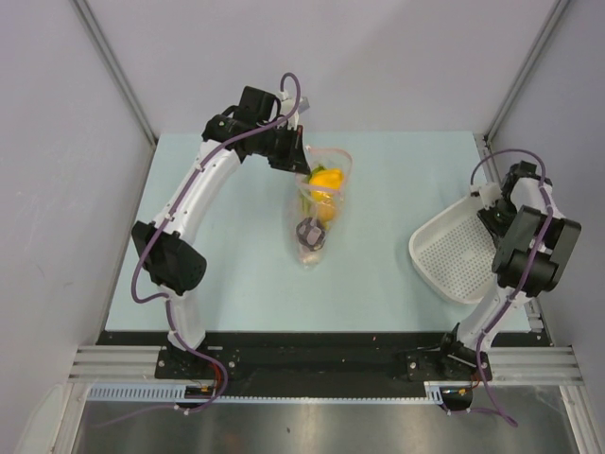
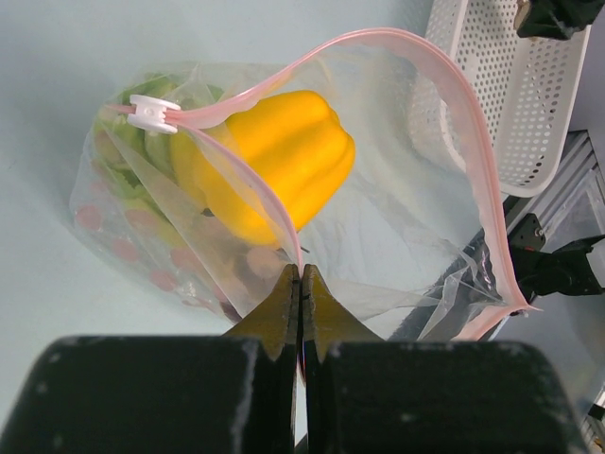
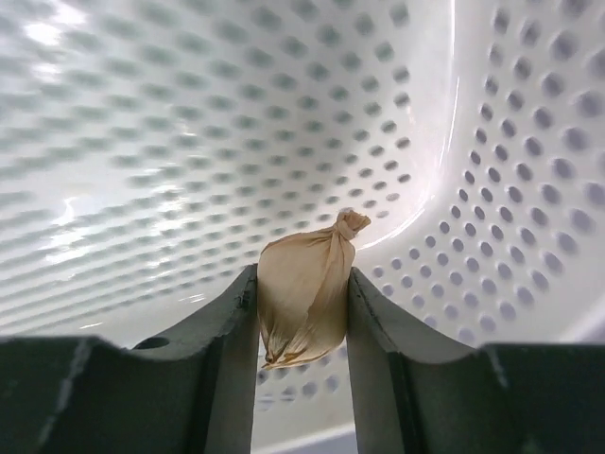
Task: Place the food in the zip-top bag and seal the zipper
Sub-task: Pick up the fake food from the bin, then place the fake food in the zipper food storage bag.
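The clear zip-top bag [image 1: 319, 203] lies mid-table with its mouth open. Inside it are a yellow pepper-like piece [image 2: 274, 156], green food [image 2: 132, 156] and a dark purple round one [image 1: 310, 232]. My left gripper [image 2: 301, 272] is shut on the bag's pink zipper [image 2: 473, 161] at the near rim. The white slider [image 2: 153, 113] sits at the strip's far end. My right gripper [image 3: 302, 284] is down in the white basket [image 3: 189, 113], shut on a tan food piece with a knotted tip [image 3: 304, 284].
The white perforated basket [image 1: 444, 255] sits tilted at the table's right edge, with my right arm [image 1: 529, 246] over it. My left arm [image 1: 189, 203] arches along the table's left side. Grey walls close in the back and both sides.
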{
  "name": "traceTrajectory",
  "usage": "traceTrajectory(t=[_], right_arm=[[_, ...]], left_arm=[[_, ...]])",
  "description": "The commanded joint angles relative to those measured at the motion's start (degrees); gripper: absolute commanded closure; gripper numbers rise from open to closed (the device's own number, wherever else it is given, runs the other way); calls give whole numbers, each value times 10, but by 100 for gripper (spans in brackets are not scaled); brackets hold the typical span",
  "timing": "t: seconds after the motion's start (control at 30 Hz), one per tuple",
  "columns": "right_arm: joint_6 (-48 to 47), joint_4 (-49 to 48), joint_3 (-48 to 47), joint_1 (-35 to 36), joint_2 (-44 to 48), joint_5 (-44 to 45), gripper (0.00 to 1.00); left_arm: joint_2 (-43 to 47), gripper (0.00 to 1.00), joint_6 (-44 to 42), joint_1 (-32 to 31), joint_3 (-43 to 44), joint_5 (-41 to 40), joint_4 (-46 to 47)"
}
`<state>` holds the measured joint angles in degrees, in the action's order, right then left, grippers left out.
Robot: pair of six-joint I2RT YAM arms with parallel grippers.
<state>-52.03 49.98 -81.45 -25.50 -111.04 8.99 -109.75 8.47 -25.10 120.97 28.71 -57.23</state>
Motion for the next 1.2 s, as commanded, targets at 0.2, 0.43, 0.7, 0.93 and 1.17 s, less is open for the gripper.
traceTrajectory(t=[0.2, 0.43, 0.7, 0.93, 1.17], right_arm=[[205, 13, -130, 253, 249, -381, 76], [369, -138, -201, 415, 254, -465, 75], [398, -176, -236, 514, 171, -466, 74], [357, -157, -258, 564, 126, -413, 51], [396, -155, -298, 555, 172, -413, 0]], left_arm=[[16, 100, -18, 1, 8, 10, 0], [39, 100, -27, 1, -10, 19, 11], [70, 100, -37, 1, -40, 25, 26], [89, 100, -46, 1, -58, 23, 34], [104, 100, -55, 1, -74, 18, 37]])
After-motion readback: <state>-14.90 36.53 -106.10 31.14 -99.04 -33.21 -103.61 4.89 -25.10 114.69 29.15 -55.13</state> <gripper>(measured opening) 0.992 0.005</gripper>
